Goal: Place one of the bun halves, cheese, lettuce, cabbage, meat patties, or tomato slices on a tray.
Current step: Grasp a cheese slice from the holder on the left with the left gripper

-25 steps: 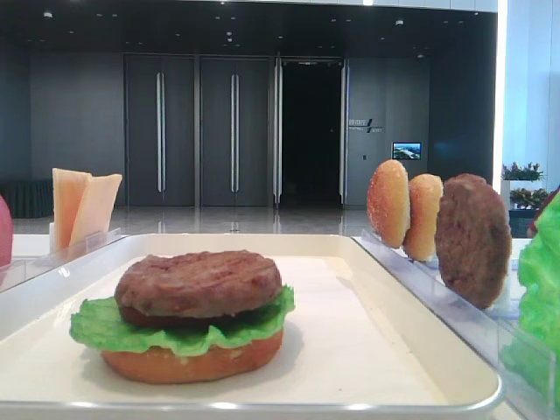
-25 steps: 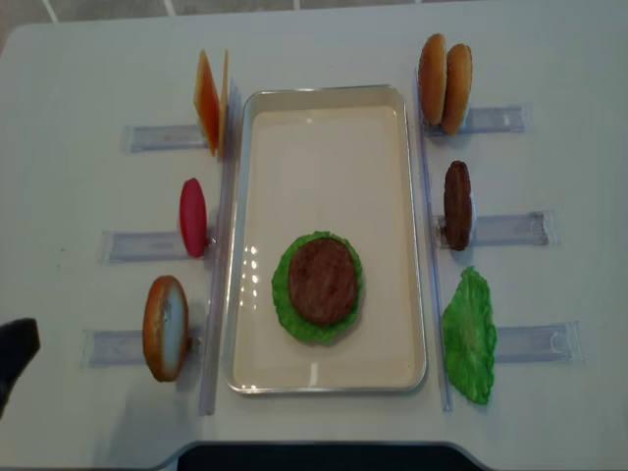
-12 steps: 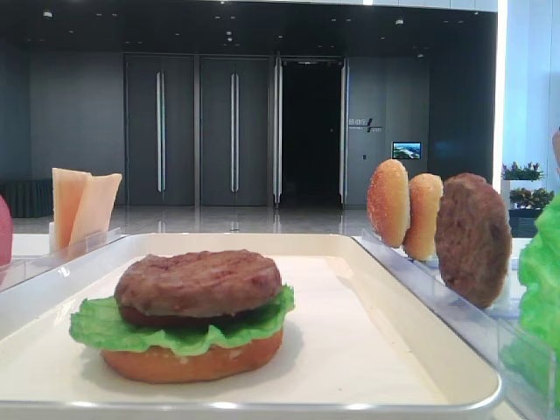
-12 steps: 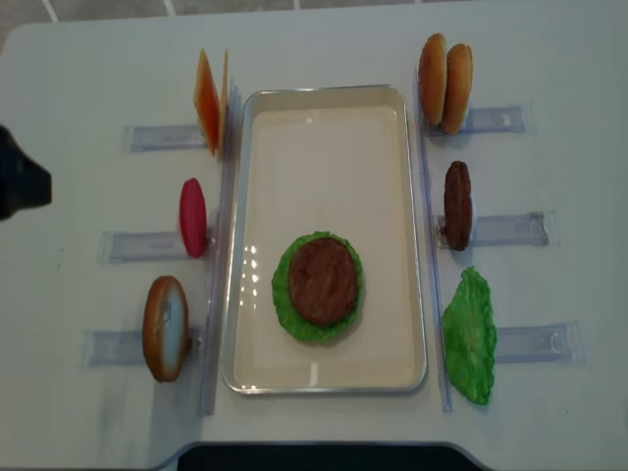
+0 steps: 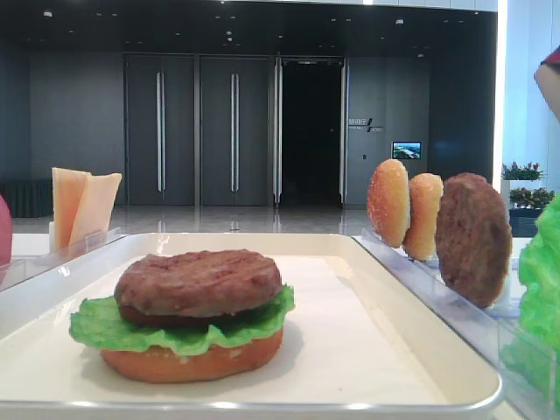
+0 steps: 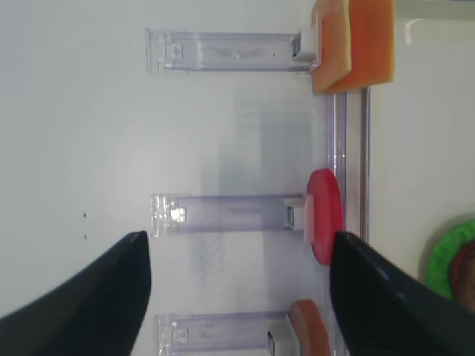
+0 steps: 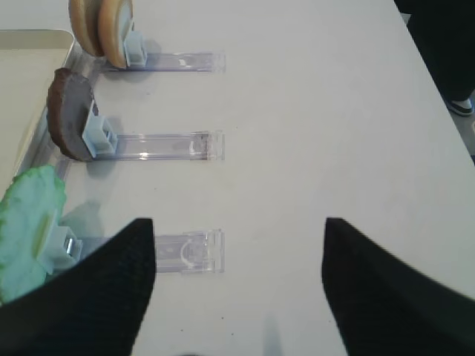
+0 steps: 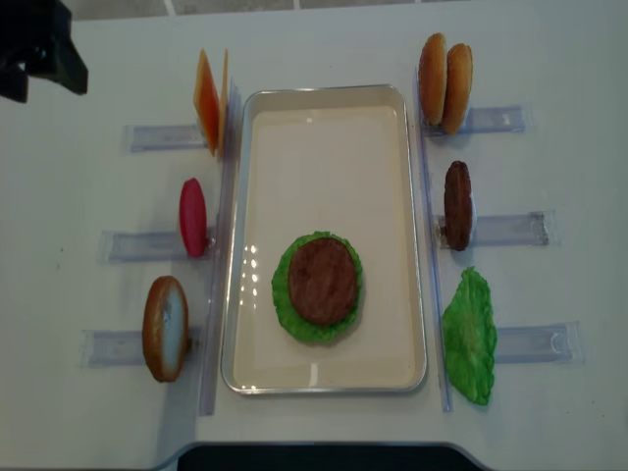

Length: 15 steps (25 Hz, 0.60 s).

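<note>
The cream tray (image 8: 324,90) lies mid-table and carries a stack of bun half, lettuce and meat patty (image 8: 322,282), seen close in the low view (image 5: 199,282). Cheese (image 8: 209,101), a tomato slice (image 8: 192,217) and a bun half (image 8: 165,328) stand in racks left of it. Two bun halves (image 8: 444,71), a patty (image 8: 456,204) and lettuce (image 8: 469,336) stand on the right. My left gripper (image 6: 237,237) hangs open and empty high over the tomato slice's (image 6: 325,215) rack, with the cheese (image 6: 355,41) ahead. My right gripper (image 7: 237,222) is open over bare table right of the lettuce (image 7: 30,222).
Clear plastic racks (image 8: 157,137) reach outward from both long sides of the tray. My left arm's dark end (image 8: 39,49) shows at the top-left corner of the overhead view. A person's arm (image 5: 549,79) and dark trouser leg (image 7: 445,52) are at the right.
My left arm has travelled up the left edge of the overhead view, from the lower left to the top-left corner. The food and the tray have not moved.
</note>
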Each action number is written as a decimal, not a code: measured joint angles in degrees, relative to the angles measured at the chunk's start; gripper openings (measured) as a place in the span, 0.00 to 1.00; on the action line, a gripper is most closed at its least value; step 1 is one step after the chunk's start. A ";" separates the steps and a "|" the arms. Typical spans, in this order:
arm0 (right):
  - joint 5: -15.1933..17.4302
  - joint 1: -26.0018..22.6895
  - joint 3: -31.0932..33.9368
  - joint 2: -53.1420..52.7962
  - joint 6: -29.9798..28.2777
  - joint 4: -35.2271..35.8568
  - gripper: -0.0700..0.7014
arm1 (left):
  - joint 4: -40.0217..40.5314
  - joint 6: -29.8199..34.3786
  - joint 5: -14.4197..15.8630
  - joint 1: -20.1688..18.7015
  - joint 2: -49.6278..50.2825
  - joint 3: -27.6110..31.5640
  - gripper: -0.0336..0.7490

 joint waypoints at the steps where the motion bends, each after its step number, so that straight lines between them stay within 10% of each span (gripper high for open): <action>1: 0.00 0.00 0.00 0.00 0.00 0.00 0.72 | 0.00 0.00 0.00 0.00 2.30 -1.56 0.77; 15: 0.00 0.79 0.00 0.00 0.00 0.05 0.72 | 0.22 0.00 0.05 0.00 27.08 -25.70 0.75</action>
